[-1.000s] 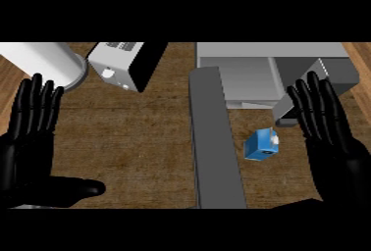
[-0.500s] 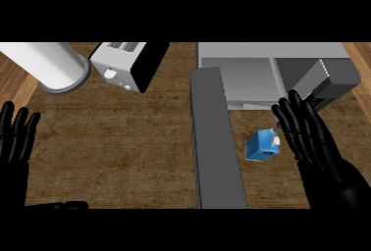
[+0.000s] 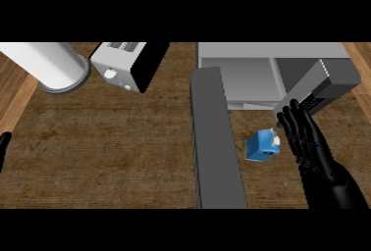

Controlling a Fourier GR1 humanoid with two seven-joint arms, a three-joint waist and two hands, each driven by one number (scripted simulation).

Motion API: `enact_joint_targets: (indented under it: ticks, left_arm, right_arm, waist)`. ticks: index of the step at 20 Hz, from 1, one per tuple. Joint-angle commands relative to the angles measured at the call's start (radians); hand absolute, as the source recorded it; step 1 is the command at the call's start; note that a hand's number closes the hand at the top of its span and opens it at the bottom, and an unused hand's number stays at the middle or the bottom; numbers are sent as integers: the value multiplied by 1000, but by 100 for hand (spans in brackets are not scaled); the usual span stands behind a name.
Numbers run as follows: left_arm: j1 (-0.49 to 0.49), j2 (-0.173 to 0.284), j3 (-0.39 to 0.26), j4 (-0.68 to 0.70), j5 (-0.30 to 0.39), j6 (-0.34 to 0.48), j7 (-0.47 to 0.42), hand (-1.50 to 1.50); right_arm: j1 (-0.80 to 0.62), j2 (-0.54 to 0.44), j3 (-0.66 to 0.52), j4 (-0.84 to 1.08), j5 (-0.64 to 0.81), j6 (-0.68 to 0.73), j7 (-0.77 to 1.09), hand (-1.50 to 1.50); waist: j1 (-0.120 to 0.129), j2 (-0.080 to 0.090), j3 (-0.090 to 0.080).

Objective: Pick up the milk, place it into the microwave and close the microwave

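Only a thin dark sliver of the left hand (image 3: 3,147) shows at the view's left edge, too little to tell how its fingers stand. The microwave (image 3: 275,73) is cut by the upper edge, so its top is out of sight; its cavity stands open, and the grey door (image 3: 215,142) swings out toward the viewer as a long strip running down across the bench (image 3: 109,147). A dark panel with a grille sits at the microwave's right side. At upper left a white cylinder (image 3: 47,63) and a toaster (image 3: 127,63) are both clipped by the upper edge.

The stretch of bench left of the door is wide and bare wood grain. Right of the door the room is narrow: the milk (image 3: 262,147), a small blue carton with a white cap, lies there on the bench, just in front of the cavity, between the door and the right hand (image 3: 308,142).

The right hand is flat, fingers straight and together, pointing away toward the microwave. It holds nothing; its fingers lie just beside the milk's right side, and contact cannot be made out.
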Motion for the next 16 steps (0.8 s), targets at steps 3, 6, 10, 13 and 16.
enact_joint_targets:
  ticks: [3,6,10,13,16]
  left_arm:
    - [92,-36,14,-59,14,-60,-24,-150]
    - [117,-27,60,-122,63,-71,37,-150]
    - [166,-42,85,-130,81,-119,3,-150]
    - [175,-69,77,-86,65,-151,-46,-150]
    - [171,-54,114,-78,84,-164,-35,-150]
  right_arm:
    - [-24,-18,-88,132,-48,27,-77,-150]
    - [-9,29,-14,165,19,-16,-93,-150]
    - [-8,24,-78,275,-2,-23,-170,-150]
    - [73,35,-62,333,21,-48,-285,-150]
    - [16,-18,-209,465,-76,3,-364,-150]
  waist:
    - [4,1,0]
    - [4,0,0]
    - [6,0,0]
    - [3,0,0]
    - [4,1,0]
